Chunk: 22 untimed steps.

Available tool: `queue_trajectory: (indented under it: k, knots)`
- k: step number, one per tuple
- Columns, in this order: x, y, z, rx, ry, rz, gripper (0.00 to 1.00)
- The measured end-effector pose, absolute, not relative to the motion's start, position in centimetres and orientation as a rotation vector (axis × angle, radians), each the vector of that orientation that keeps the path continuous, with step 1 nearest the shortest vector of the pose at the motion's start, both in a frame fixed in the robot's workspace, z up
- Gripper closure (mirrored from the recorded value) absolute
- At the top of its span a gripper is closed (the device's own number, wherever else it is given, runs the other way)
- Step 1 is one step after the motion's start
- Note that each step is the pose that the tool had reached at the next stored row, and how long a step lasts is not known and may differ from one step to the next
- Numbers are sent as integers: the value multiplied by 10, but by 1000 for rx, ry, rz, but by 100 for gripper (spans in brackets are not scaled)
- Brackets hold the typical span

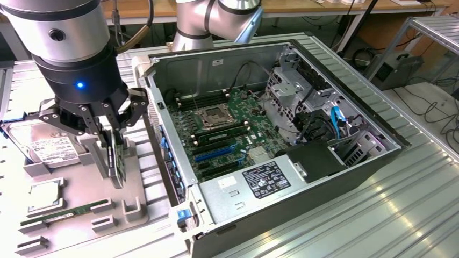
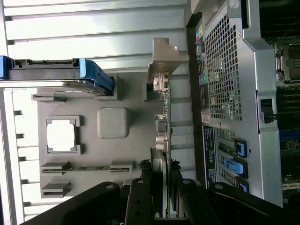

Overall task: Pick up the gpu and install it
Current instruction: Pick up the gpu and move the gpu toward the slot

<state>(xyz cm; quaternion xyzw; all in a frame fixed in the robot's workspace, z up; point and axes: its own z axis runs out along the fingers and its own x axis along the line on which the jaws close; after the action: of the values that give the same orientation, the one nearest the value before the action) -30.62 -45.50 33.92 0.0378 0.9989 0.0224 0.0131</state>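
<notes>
End effector (image 1: 115,138) clenched on the gpu (image 1: 116,166), gripping its upper edge. The card stands on edge at the grey parts holder (image 1: 79,191), just beside the open computer case (image 1: 358,161).

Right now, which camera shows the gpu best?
The wrist view: the gpu runs edge-on from its silver bracket to the hand closed on it. In the exterior view the hand covers its top, leaving a dark strip standing on the grey tray.
</notes>
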Motion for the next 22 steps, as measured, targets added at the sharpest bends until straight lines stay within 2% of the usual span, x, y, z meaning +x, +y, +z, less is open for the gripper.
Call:
queue_trajectory:
  k: [22]
  knots:
    - [-306,-455,345,118,3113,70,74]
